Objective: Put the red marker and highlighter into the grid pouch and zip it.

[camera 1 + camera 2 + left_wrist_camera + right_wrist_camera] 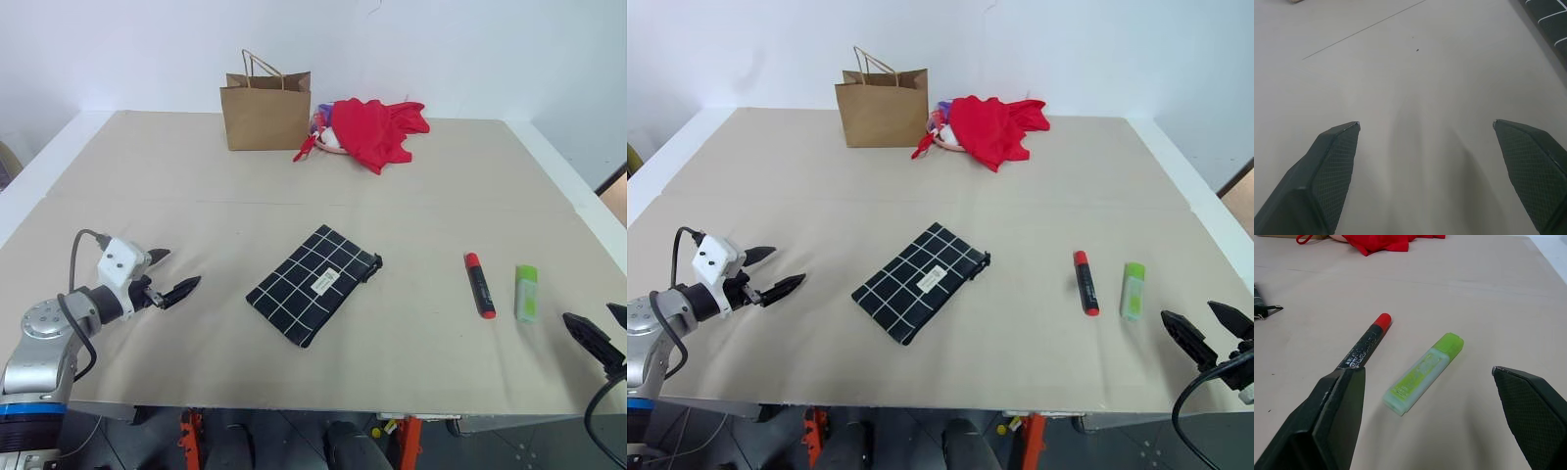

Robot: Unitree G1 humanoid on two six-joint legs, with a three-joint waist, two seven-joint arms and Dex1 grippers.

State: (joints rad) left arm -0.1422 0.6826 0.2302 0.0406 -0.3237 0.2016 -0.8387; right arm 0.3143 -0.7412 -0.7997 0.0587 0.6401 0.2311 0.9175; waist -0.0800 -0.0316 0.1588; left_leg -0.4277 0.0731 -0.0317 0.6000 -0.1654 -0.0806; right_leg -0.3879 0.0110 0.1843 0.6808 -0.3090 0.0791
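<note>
Both grippers, left (pixel 168 277) and right (pixel 1203 328), open, empty. Risk: red marker (pixel 479 285) rolls into adjacent highlighter (pixel 527 293) near desk's (pixel 421 196) right edge.

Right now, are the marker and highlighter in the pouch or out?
Out. The marker and highlighter lie side by side on the table, apart from the pouch.

The grid pouch (pixel 1550 18) is cut off at the left wrist view's corner — the red marker's (pixel 1362 347) near end hides behind a finger (pixel 1332 421) in the right wrist view; its barrel print is unreadable.
</note>
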